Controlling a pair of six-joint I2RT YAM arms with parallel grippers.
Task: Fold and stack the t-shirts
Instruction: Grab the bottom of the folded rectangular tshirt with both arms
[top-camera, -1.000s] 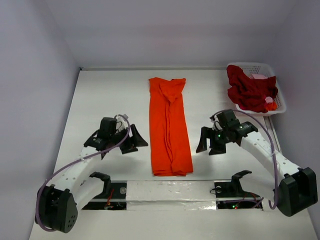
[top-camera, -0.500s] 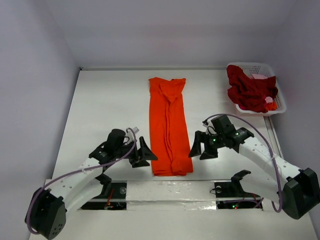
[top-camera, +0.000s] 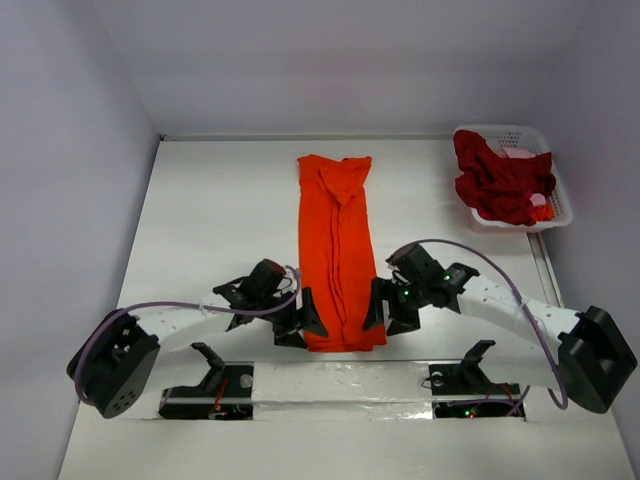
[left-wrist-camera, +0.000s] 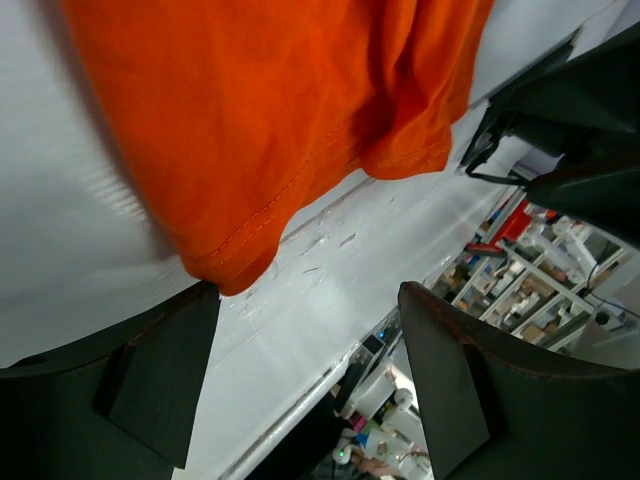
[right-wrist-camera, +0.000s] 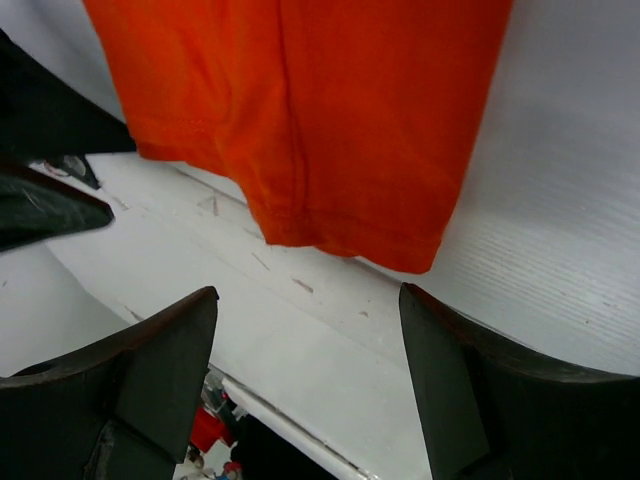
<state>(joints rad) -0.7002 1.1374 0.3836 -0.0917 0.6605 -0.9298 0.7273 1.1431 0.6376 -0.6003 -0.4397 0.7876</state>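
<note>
Closing in on the near hem: within the last sec both arms had swung inward from well apart. L gripper (top-camera: 300, 322) sat just beside the left hem corner of the orange-red t-shirt (top-camera: 338, 250), R gripper (top-camera: 385, 312) beside the right corner. Both jaws stood open, nothing held. Prob. set up to pinch the hem for the next fold, not yet done. Shirt lay mid-table (top-camera: 220, 200) as a long narrow strip, sides folded in, collar end far. Crimson t-shirt (top-camera: 500, 185) lay bunched w/ pink cloth (top-camera: 520, 153) in the basket (top-camera: 560, 215), far right.
</note>
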